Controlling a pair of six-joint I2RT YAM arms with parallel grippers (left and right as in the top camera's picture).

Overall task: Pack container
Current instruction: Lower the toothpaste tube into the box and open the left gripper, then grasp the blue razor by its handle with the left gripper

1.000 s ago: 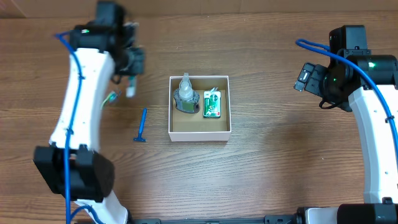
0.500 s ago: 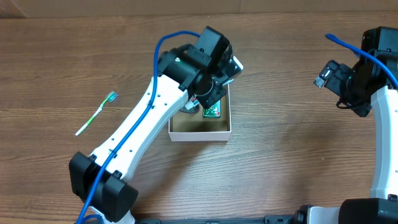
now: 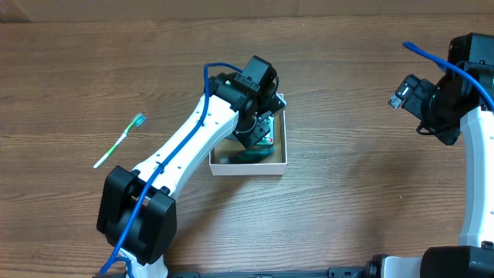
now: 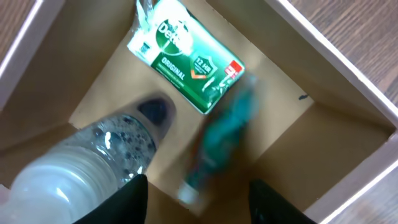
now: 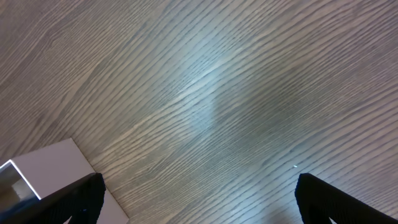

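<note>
A green toothbrush [image 3: 117, 144] lies far left on the surface [image 3: 46, 77], well apart from the container [image 3: 255, 168] at mid-surface, which holds a clear bottle [image 4: 81, 162], a green soap packet [image 4: 183, 56] and a blurred teal tube [image 4: 224, 134]. The left pincer [image 4: 199, 190] hangs over it, half open and still opening and seemingly gripping nothing; the right pincer [image 5: 199, 193] gapes empty over bare wood. The thin cardboard is likely light and easily dented, so a wall near a corner would suit a hold.
</note>
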